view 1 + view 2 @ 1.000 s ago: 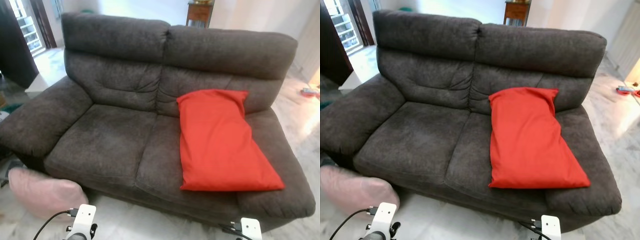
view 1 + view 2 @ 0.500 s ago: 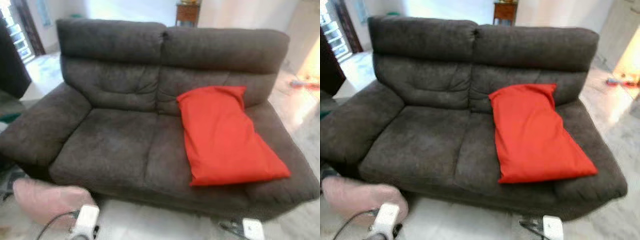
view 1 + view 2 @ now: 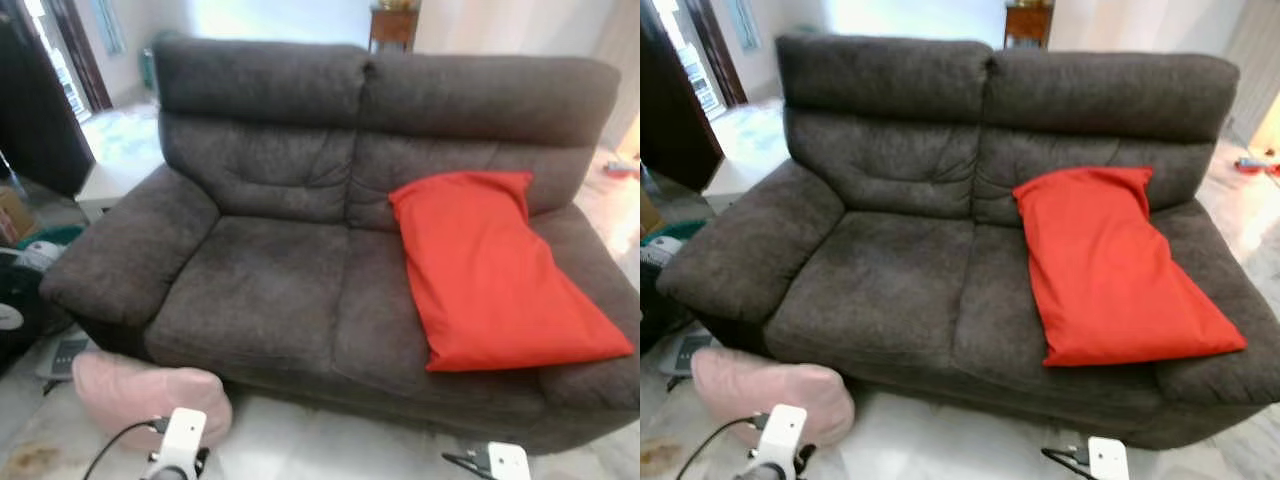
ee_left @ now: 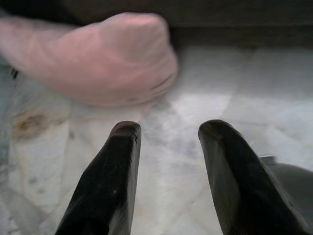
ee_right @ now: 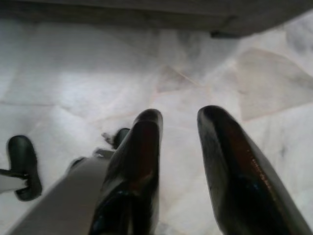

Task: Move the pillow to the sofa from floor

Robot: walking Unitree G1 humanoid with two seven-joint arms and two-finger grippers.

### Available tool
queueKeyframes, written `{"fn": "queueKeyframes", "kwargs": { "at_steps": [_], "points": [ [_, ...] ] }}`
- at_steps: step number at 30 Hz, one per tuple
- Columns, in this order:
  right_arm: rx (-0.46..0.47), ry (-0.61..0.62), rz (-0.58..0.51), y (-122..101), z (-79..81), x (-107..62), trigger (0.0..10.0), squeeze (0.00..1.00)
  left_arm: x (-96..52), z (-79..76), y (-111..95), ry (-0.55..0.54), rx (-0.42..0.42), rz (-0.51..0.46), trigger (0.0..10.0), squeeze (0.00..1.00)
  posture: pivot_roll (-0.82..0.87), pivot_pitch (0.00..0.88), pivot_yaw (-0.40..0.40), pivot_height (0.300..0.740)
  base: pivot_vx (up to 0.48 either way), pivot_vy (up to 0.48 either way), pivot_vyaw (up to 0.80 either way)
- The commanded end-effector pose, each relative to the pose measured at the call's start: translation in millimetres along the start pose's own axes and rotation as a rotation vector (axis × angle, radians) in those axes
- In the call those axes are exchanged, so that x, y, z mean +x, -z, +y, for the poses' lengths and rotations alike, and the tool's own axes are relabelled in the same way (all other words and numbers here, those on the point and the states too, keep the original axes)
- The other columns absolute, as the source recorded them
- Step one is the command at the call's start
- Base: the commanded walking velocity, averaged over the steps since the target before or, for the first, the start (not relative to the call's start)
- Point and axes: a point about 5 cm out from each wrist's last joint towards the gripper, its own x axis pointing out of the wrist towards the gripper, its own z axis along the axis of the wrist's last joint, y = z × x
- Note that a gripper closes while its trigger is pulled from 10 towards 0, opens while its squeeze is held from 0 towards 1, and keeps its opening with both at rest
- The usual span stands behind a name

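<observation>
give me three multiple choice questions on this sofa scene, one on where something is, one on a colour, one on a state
1. Where does the pink pillow lie?
A. on the sofa seat
B. on the floor by the sofa's front left corner
C. on the sofa's backrest

2. What colour is the pillow lying on the sofa?
A. red
B. blue
C. white

3. How do the fingers of the left gripper stand?
A. shut on the pink pillow
B. shut on nothing
C. open, holding nothing

Answers:
1 B: the pink pillow rests on the pale floor below the left armrest, not on the cushions.
2 A: the red pillow leans across the right seat and backrest.
3 C: the left wrist view shows floor between the two black fingers, with the pink pillow ahead of them and untouched.
</observation>
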Motion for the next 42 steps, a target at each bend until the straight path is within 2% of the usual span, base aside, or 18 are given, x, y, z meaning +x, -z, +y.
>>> {"fn": "queueKeyframes", "kwargs": {
  "at_steps": [1, 10, 17, 20, 25, 30, 36, 42],
  "points": [
    [0.006, -0.005, -0.027, -9.6, 0.9, 1.1, 10.0, 0.0, 0.2, 2.8, -0.5, -0.007, 0.002, 0.001, 10.0, 0.0, 0.16, 0.009, -0.037, 0.74, 0.0, 0.371, 0.0],
    [0.003, -0.002, -0.019, -8.0, -9.3, 1.0, 10.0, 0.0, 0.8, 2.0, -1.9, -0.008, -0.006, 0.003, 10.0, 0.0, 0.16, 0.025, -0.041, 0.74, 0.0, 0.373, 0.0],
    [-0.004, -0.003, -0.019, -8.4, -9.8, 1.1, 10.0, 0.0, 0.9, 1.9, -2.1, -0.008, -0.008, 0.003, 10.0, 0.0, 0.16, 0.031, -0.043, 0.74, 0.0, 0.372, 0.0],
    [-0.009, -0.016, -0.022, -10.8, 0.5, 1.4, 10.0, 0.0, 0.8, 1.9, -2.1, -0.008, -0.009, 0.002, 10.0, 0.0, 0.16, 0.034, -0.042, 0.74, 0.0, 0.372, 0.0],
    [-0.014, -0.028, -0.025, -12.4, 8.9, 1.4, 10.0, 0.0, 0.7, 2.2, -1.9, -0.008, -0.008, 0.002, 10.0, 0.0, 0.16, 0.038, -0.042, 0.74, 0.0, 0.371, 0.0],
    [-0.067, -0.064, -0.045, -17.5, 23.7, 1.0, 10.0, 0.0, 0.6, 2.5, -1.6, -0.009, -0.008, 0.003, 10.0, 0.0, 0.16, 0.04, -0.042, 0.74, 0.0, 0.371, 0.36],
    [-0.049, -0.073, -0.042, -18.3, 34.5, 0.3, 10.0, 0.0, 0.7, 2.2, -1.5, -0.009, -0.007, 0.004, 10.0, 0.0, 0.16, 0.036, -0.04, 0.74, 0.0, 0.371, 0.31],
    [-0.039, -0.067, -0.039, -16.5, 29.5, 0.5, 10.0, 0.0, 0.7, 1.8, -1.5, -0.007, -0.007, 0.003, 10.0, 0.0, 0.16, 0.029, -0.039, 0.74, 0.0, 0.371, 0.0]
  ]
}}
